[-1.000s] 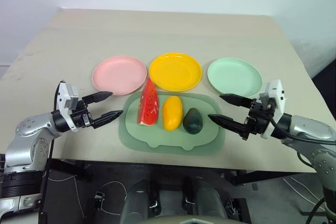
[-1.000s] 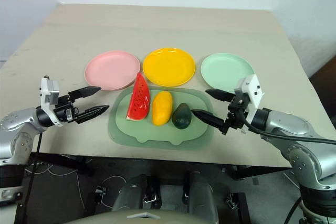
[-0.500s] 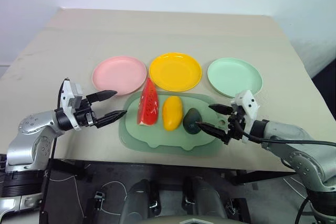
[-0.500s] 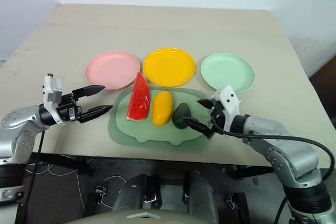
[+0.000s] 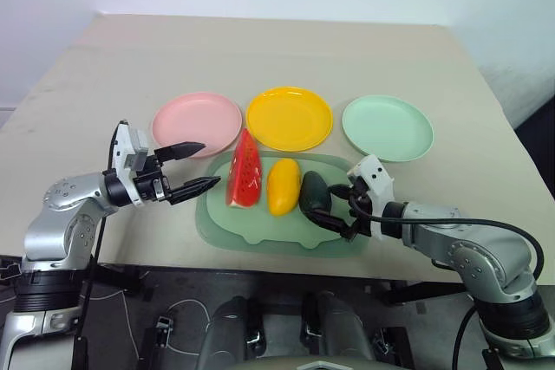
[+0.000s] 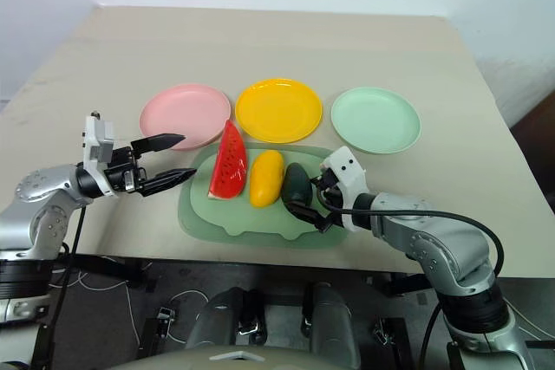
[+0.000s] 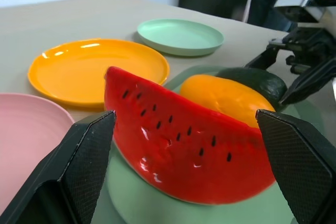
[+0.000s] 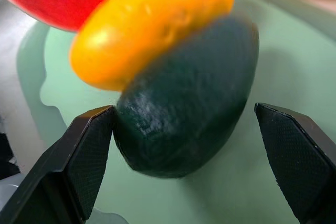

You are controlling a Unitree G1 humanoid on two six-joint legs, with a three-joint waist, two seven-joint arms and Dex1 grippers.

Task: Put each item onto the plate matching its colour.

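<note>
Beige table [image 5: 286,49] bearing pink plate [image 5: 198,122], yellow plate [image 5: 290,117], mint plate [image 5: 387,127]; pale mat [image 5: 260,230] carrying watermelon wedge [image 5: 244,171], mango [image 5: 284,186], avocado [image 5: 316,194] between spread right gripper [image 5: 336,208]; left gripper [image 5: 196,167] spread beside wedge.

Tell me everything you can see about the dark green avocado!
The avocado is a dark green toy, egg-shaped, with a bumpy, plastic-looking skin. It lies on its side on the pale green mat, right beside the mango, apparently touching it. The right gripper has its open black fingers on either side of it, one seemingly touching; it isn't squeezed yet. It hasn't reached the mint green plate.
</note>
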